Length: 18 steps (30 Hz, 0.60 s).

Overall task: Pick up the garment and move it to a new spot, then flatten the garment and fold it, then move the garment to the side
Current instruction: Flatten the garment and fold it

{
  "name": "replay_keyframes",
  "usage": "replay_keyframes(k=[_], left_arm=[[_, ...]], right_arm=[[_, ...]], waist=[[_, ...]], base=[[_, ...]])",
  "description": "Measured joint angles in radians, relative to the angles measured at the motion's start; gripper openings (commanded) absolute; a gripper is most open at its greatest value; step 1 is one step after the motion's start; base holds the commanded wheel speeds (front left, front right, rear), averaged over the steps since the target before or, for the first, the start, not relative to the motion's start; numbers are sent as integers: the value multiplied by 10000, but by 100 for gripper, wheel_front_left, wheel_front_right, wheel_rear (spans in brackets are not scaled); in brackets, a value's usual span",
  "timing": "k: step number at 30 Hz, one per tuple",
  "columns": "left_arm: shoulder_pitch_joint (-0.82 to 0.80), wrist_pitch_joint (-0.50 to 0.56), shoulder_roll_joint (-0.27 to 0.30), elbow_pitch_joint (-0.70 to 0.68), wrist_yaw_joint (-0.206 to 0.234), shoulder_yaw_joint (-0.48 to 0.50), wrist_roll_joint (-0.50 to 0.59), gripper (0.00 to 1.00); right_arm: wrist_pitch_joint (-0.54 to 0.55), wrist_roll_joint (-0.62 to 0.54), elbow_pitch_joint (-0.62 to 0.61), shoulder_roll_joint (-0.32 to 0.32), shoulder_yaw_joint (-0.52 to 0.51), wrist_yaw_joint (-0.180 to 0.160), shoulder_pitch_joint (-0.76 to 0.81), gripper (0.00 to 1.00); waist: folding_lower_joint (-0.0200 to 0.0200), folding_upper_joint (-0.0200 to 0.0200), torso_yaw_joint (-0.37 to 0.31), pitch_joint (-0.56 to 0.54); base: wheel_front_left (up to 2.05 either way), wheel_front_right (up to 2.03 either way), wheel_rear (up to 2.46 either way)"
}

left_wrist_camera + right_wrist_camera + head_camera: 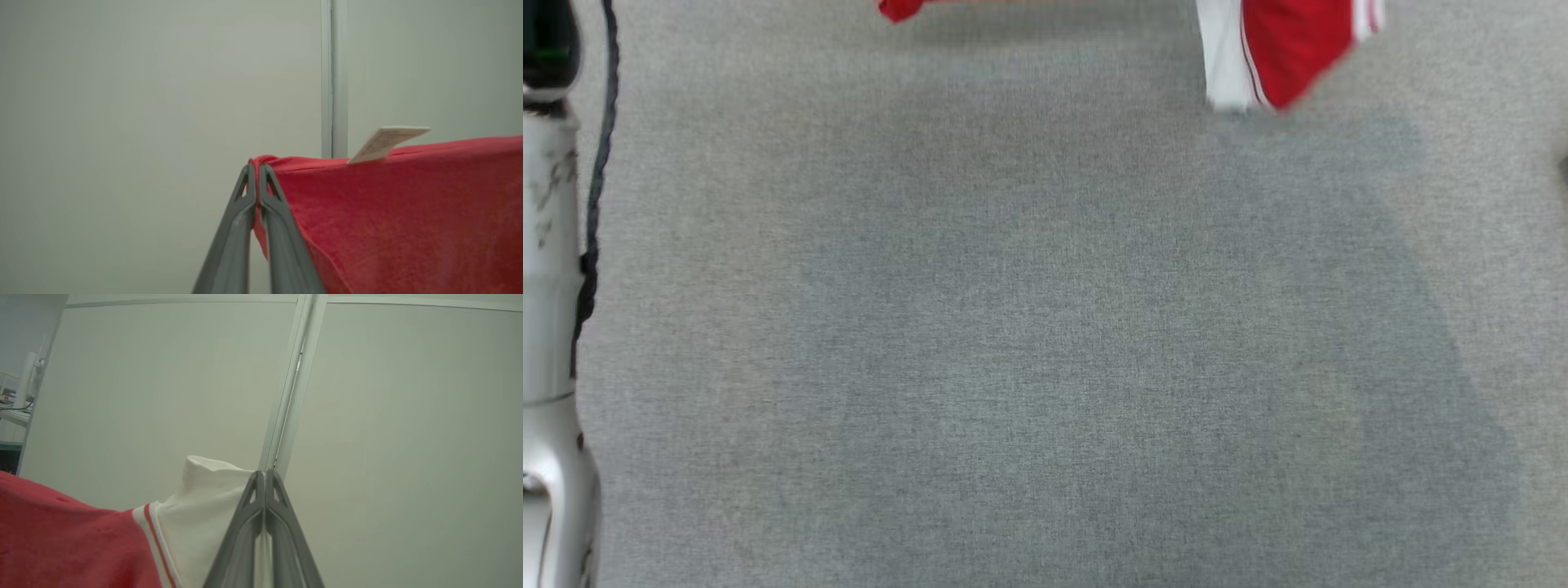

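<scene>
**Garment hanging between both claws, over the far end of the surface**

Closest in: the left claw (pixel 257 167) is pinching a bunched red corner of the garment (pixel 408 212), with the two fingers pressed together and cloth showing between them. The right claw (pixel 265 473) is clamping the white panel beside the thin red stripe, and its fingers are just as tight. A small white label (pixel 386 143) is sticking up from the top hem, just beside the left claw's grip.

The key relation: the top hem is running roughly level from one claw to the other, so the long axis is lying left to right and the cloth is hanging down from it. Each arm is holding its own end, and neither is nearer the cloth than the other.

Head view: a red tip and a red-and-white flap are showing, blurred, at the top edge. They look to be hanging above the far end of the grey surface (pixel 1045 327), not resting on it. The open stretch of that surface is lying below the cloth and on the robot's side of it. My guess is that the laying-down is heading for the far end, not there. Nothing is standing on that stretch. A pale forearm (pixel 547 286) with a dark cable (pixel 592 204) is occupying the left margin, well apart from the cloth.

Farthest: a plain pale wall (pixel 122 102) with an upright strip (pixel 334 77), and a desk (pixel 12 412) off at the side.
</scene>
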Motion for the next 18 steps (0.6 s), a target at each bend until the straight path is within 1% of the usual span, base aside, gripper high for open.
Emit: replay_keyframes(k=[4,9,13,16,18], left_arm=[[-369,-219,-368,2086,-148,-178,-59,0],[-328,-479,-686,4395,-387,-347,-318,0],[95,-629,-1005,5653,-489,-405,-593,0],[430,-688,-1143,6222,-527,-384,-828,0],[679,-700,-1208,6314,-558,-359,-901,0]], right_arm=[[-466,408,1887,932,280,0,-169,0],[-1252,949,3852,1904,742,-4,415,0],[-1764,1394,5030,2472,1315,-4,1190,0],[-2090,1858,5547,2731,1674,-4,1806,0],[-2274,2173,5649,2800,1833,-4,2263,0]], waist=[[0,0,-78,250],[0,0,-268,448],[0,0,-377,581],[1,0,-429,629],[1,0,-438,616]], base=[[0,0,0],[0,0,0],[0,0,0],[0,0,0],[0,0,0]])
